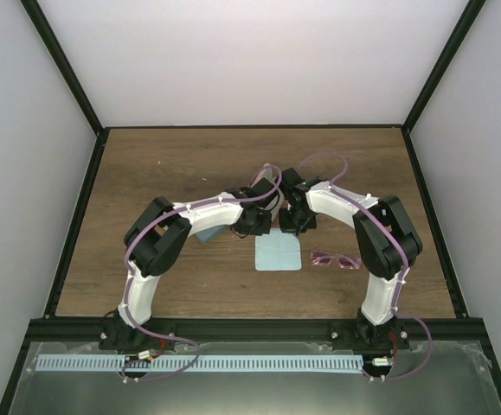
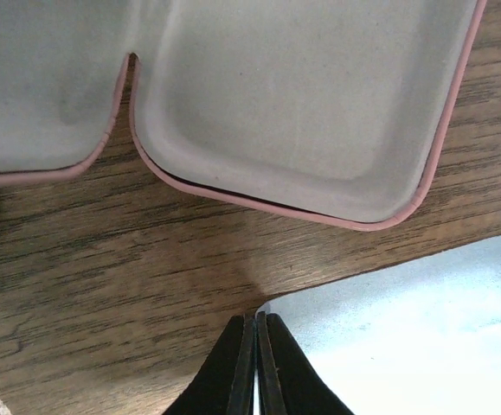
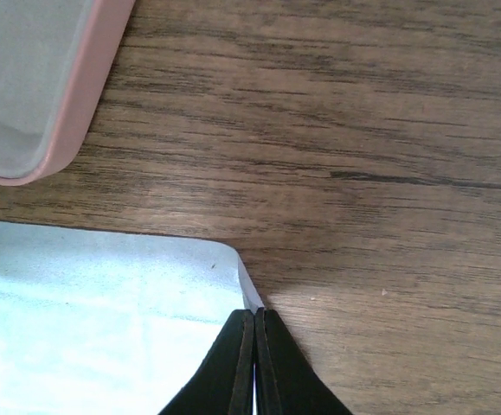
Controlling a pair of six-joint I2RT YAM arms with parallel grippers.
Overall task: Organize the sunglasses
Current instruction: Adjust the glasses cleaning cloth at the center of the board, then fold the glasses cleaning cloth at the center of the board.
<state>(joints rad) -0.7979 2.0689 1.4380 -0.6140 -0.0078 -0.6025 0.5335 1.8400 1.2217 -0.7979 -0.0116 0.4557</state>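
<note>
A: Where do the sunglasses point(image 1: 335, 259) lie?
B: Right of centre, toward the table's point(image 1: 163, 173) near edge, with the long axis parallel to that edge. The right hand point(image 3: 255, 350) is nearer.
A: Hand states?
B: The left hand point(image 2: 256, 350) and the right have their fingers together at the cloth's point(image 1: 278, 255) corners, possibly pinching it.
A: Counts?
B: One pair of sunglasses, one cloth and one open pink case point(image 2: 302, 104) are visible.

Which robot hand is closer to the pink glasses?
The right gripper, at the blue cloth's right-hand corner; the pink glasses lie on that side. The left gripper is at the cloth's other corner.
</note>
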